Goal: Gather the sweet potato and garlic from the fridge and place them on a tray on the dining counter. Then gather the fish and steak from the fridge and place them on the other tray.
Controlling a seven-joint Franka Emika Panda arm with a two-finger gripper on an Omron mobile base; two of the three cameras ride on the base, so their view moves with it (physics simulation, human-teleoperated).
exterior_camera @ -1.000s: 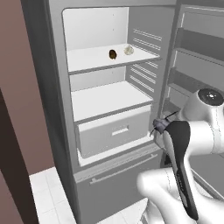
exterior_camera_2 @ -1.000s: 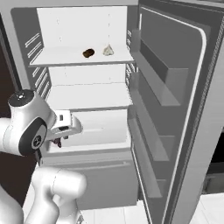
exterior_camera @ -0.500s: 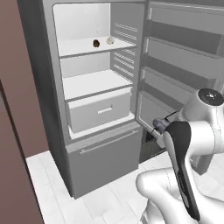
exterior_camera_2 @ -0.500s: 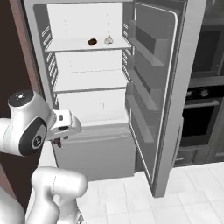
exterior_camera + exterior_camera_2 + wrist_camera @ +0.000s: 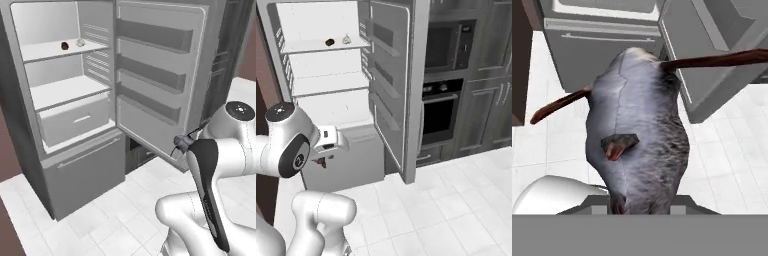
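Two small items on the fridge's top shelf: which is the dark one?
The left one, dark brown, nearer the fridge's hinge-less side; its neighbour to the right is pale whitish.

Fridge (image 5: pixel 80 165) open, door (image 5: pixel 160 85) swung right; two small items (image 5: pixel 72 45) side by side on top shelf, drawer (image 5: pixel 75 120) below, oven (image 5: pixel 443 117) right of door.

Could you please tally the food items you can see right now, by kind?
Fish: 1, held in the hand
Dark brown item, kind unclear: 1, on the fridge's top shelf
Pale item, kind unclear: 1, beside it
Total: 3
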